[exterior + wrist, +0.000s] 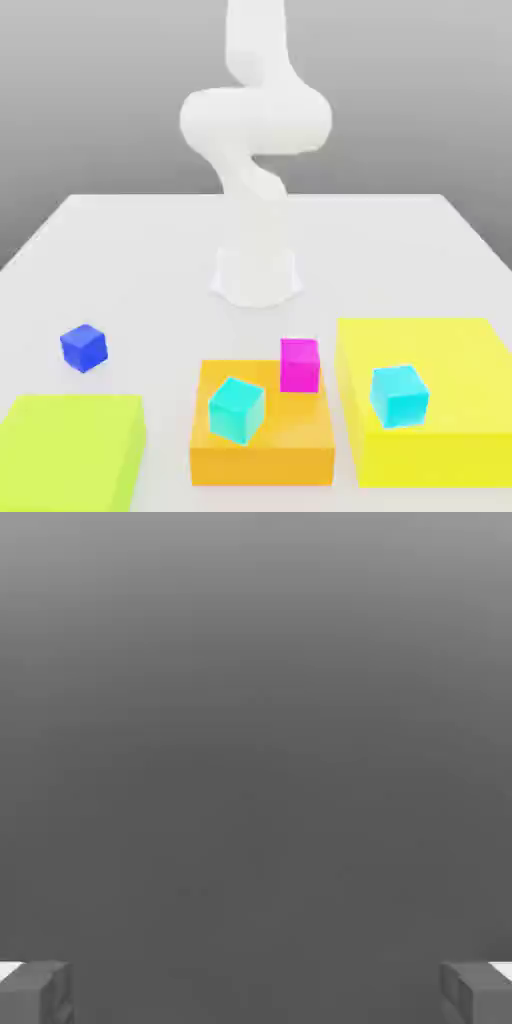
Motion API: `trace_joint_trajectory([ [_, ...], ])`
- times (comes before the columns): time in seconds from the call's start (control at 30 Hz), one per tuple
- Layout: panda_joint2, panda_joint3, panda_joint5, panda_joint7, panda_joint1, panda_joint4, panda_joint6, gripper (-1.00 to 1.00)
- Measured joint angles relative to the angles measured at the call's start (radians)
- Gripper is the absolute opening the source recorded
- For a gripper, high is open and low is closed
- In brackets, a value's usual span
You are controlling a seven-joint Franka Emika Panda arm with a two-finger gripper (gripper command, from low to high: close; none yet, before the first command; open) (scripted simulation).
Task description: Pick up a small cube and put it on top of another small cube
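The small blue cube (83, 347) sits on the white table (400, 240), well apart from the orange block (285, 455) (which carries a cyan cube (236, 409) and a magenta block (299, 364)). The gripper (256, 992) has its fingers (35, 992) spread wide apart, holding nothing.

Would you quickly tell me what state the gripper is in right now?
Gripper: open, fingers spread wide apart, holding nothing.
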Motion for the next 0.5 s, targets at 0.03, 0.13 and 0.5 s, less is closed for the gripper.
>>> trace_joint_trajectory([
  [0.03,0.036,-0.017,-0.014,-0.002,-0.023,-0.027,0.026,0.0],
  [0.13,0.141,-0.077,-0.053,-0.009,-0.086,-0.104,0.102,0.0],
  [0.5,0.537,-0.344,-0.105,-0.103,-0.308,-0.39,0.388,0.0],
])
